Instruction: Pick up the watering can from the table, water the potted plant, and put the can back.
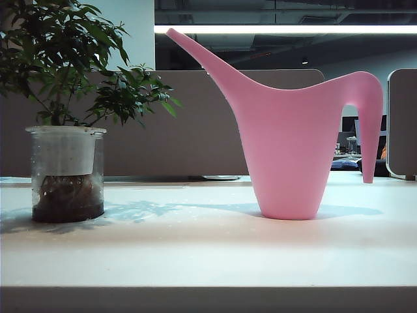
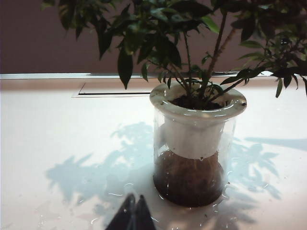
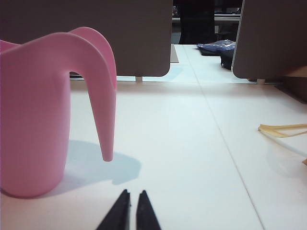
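Note:
The pink watering can [image 1: 290, 150] stands upright on the white table [image 1: 208, 254], right of the middle, with its spout pointing up toward the plant. The potted plant [image 1: 65, 169] stands at the left, leafy, in a clear pot with a white liner. No gripper shows in the exterior view. In the left wrist view my left gripper [image 2: 135, 197] is shut and empty, low over the table and a short way from the pot [image 2: 194, 143]. My right gripper [image 3: 134, 192] is shut with nothing in it, near the tip of the handle of the can [image 3: 33, 120] and not touching it.
Grey partition panels [image 1: 208, 124] line the table's far edge. A cable slot [image 2: 115, 89] lies in the tabletop behind the pot. Water drops [image 2: 115, 194] dot the surface around the pot. A thin yellowish object [image 3: 283, 129] lies to the can's handle side.

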`<control>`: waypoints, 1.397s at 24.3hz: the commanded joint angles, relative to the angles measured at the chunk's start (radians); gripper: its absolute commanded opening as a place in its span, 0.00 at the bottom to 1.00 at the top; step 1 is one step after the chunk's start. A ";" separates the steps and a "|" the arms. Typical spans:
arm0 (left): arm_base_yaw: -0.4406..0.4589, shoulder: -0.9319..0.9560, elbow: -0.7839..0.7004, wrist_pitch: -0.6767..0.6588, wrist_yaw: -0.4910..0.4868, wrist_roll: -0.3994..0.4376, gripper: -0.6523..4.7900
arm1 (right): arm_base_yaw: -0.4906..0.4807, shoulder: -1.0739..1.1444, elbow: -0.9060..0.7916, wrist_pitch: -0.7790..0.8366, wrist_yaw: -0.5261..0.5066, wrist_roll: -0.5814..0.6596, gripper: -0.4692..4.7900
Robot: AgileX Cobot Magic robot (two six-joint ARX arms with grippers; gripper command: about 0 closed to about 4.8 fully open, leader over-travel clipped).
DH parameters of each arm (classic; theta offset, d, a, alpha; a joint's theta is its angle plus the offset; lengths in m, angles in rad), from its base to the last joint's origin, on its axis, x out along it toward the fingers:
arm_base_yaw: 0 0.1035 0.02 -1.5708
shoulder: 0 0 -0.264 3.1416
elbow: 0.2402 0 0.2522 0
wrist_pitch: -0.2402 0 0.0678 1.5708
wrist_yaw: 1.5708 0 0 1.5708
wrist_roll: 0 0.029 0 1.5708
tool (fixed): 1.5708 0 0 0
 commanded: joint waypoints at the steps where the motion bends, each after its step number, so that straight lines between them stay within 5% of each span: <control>1: 0.001 0.000 0.004 0.013 0.003 -0.003 0.11 | 0.000 -0.002 -0.006 0.023 0.002 0.003 0.08; 12: 0.001 0.000 0.009 0.014 0.003 -0.008 0.11 | 0.001 -0.002 -0.006 0.024 -0.003 0.007 0.08; 17: 0.001 0.001 0.105 0.010 -0.001 -0.007 0.11 | 0.016 -0.002 0.037 0.124 0.007 0.201 0.08; 21: 0.000 0.050 0.260 -0.026 -0.001 -0.064 0.11 | 0.020 0.016 0.197 0.081 0.099 0.312 0.08; 27: -0.034 0.253 0.536 -0.125 0.009 -0.070 0.11 | 0.018 0.132 0.466 -0.121 0.103 0.226 0.08; 34: -0.132 0.537 0.920 -0.437 0.118 -0.057 0.11 | 0.018 0.370 0.779 -0.380 0.047 0.100 0.08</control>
